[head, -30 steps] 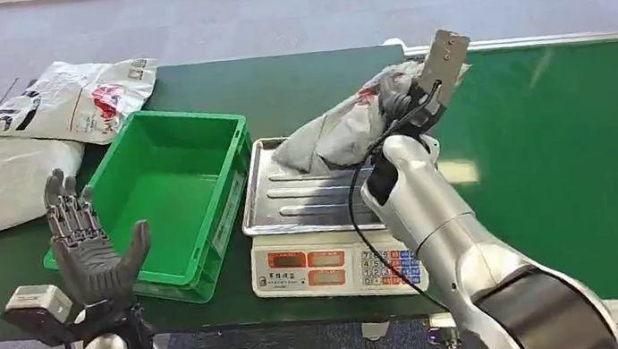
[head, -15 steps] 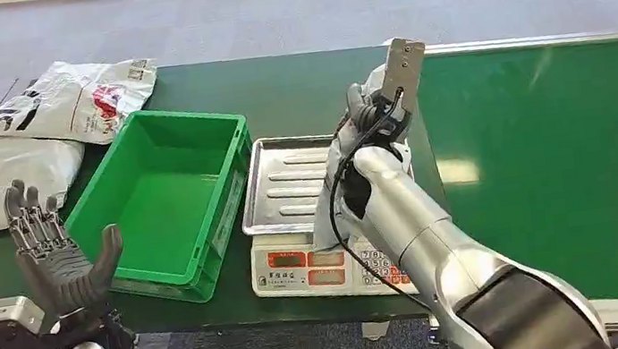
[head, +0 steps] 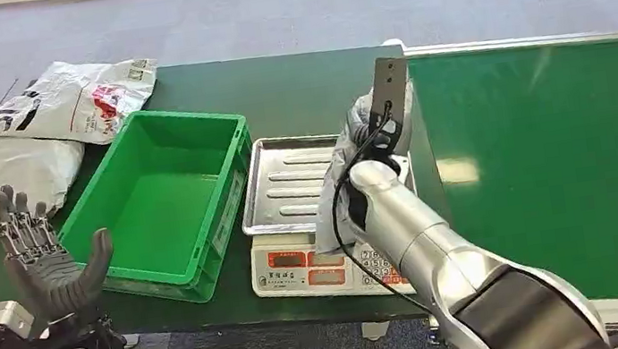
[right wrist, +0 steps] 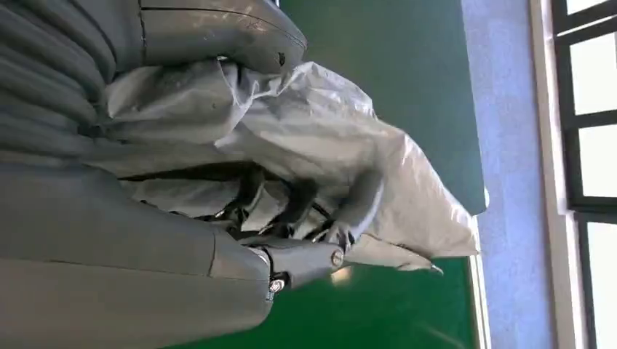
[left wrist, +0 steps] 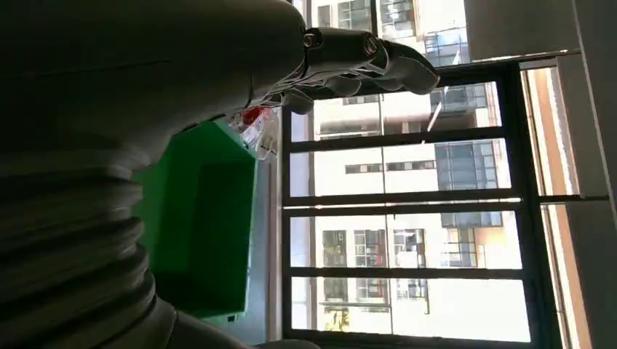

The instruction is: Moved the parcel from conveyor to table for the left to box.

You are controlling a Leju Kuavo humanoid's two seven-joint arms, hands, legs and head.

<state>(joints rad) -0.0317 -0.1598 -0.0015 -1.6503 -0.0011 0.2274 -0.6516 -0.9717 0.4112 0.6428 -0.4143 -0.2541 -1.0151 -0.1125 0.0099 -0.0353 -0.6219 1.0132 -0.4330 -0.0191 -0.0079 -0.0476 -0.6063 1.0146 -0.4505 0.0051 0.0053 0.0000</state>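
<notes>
In the head view the right hand sits just right of centre, its fingers wrapped around a crumpled grey plastic parcel; the parcel hangs from the grip down along the silver forearm, over the right edge of the ribbed metal weighing tray and the white digital scale beneath it; the right wrist view shows the dark fingers dug into the folds of the grey film and the thick thumb pressed on its other side, so the parcel is firmly held. To the right, the green conveyor belt fills the right half of the frame. The left hand stands at the lower left, palm up, fingers spread wide and holding nothing; it is just beside the near left corner of the open green plastic crate, which sits left of centre on the dark green table. Two white mailer bags with red print lie at the upper left of the table, beyond the left hand.
</notes>
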